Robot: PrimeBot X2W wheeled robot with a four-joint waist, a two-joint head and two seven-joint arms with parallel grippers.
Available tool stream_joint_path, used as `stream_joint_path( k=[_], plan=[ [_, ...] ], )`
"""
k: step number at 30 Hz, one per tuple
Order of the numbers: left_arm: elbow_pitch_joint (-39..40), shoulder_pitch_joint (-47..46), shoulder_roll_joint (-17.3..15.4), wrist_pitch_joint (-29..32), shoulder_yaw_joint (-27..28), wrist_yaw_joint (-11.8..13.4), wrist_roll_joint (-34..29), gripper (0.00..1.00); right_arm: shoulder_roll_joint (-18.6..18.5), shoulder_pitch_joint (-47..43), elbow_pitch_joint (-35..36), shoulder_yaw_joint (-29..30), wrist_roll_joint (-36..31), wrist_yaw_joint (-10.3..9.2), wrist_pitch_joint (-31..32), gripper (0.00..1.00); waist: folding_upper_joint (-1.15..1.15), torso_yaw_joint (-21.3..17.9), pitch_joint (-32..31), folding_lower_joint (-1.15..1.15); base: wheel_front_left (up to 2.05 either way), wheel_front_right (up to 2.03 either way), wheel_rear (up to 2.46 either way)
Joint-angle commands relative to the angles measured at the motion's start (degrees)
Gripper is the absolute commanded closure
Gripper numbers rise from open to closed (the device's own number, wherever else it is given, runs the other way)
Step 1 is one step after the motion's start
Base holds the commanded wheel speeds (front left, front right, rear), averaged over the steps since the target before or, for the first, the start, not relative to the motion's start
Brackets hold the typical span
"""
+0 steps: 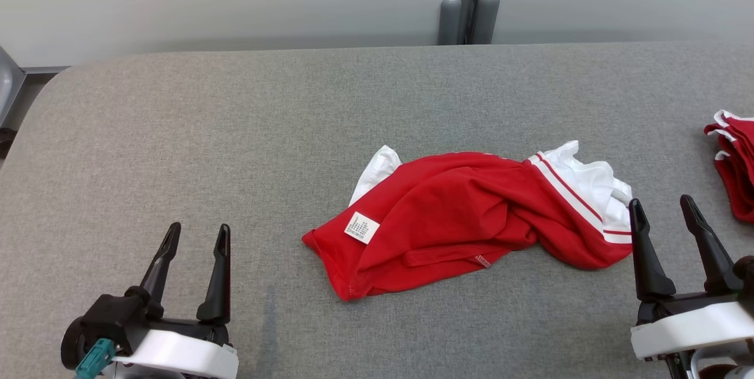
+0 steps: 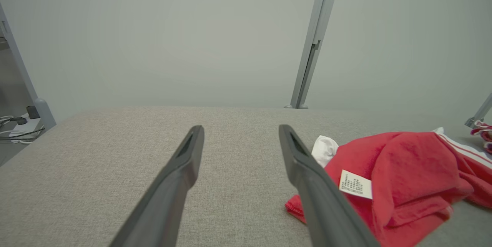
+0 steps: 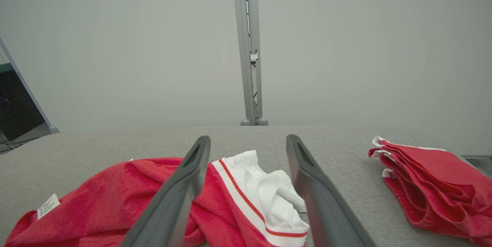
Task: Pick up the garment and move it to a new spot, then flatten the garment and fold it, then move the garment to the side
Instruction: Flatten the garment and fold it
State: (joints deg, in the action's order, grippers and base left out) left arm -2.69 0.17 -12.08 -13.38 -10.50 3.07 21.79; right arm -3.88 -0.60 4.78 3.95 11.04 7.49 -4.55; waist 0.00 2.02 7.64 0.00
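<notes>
Desk (image 1: 177, 131): grey, padded. Garment (image 1: 459, 214): red-and-white, crumpled; striped end lay just beside your right tool (image 1: 661, 201), other end nearer your left tool (image 1: 199, 227), well apart. Both stood fingers apart, empty. You likely needed opposite hems, drawn outward evenly.

Left tool (image 1: 199, 226), right tool (image 1: 660, 200), both agape.

Light: bright, even, diffuse; direction unclear.
Shadows: soft and thin under the garment's (image 1: 459, 208) near edge on the counter (image 1: 235, 131).
Focus: head view crisp; wrist views softer, left pincer (image 2: 241, 128) and right pincer (image 3: 248, 138) blurred toward the bottom edge.
Edges: wrist views bow the counter's far rim; the post (image 2: 313, 47) leans.
</notes>
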Motion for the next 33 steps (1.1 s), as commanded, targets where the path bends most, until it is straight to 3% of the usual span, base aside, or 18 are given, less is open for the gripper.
stream_joint_path(
  k=[1, 11, 23, 33],
  plan=[
    [0.4, 0.4, -0.4, 0.2, -0.1, 0.2, 0.3, 0.00, 0.0, -0.6, 0.7, 0.2, 0.0, 0.01, 0.3, 0.00, 0.00, 0.0, 0.2, 0.00, 0.00, 0.00, 0.00],
    [1.6, -0.1, -0.4, 1.1, -1.2, 0.4, 0.4, 0.00, 0.5, -0.2, 1.0, 0.1, 0.0, 0.01, 0.5, 0.00, 0.00, 0.3, 0.7, 0.00, 0.00, 0.00, 0.00],
    [3.8, 0.0, 2.6, 10.6, -14.0, -6.9, 1.9, 0.00, 0.7, 1.4, 1.1, -0.8, -0.3, 0.01, 1.1, 0.00, 0.00, -0.1, 4.2, 0.00, 0.00, 0.00, 0.00],
    [-2.2, -2.3, 2.3, 12.2, -16.3, -7.1, 0.8, 0.00, 0.8, 1.9, 0.8, -0.8, -0.1, 0.01, 0.8, 0.00, 0.00, -1.8, 5.9, 0.00, 0.00, 0.00, 0.00]
  ],
)
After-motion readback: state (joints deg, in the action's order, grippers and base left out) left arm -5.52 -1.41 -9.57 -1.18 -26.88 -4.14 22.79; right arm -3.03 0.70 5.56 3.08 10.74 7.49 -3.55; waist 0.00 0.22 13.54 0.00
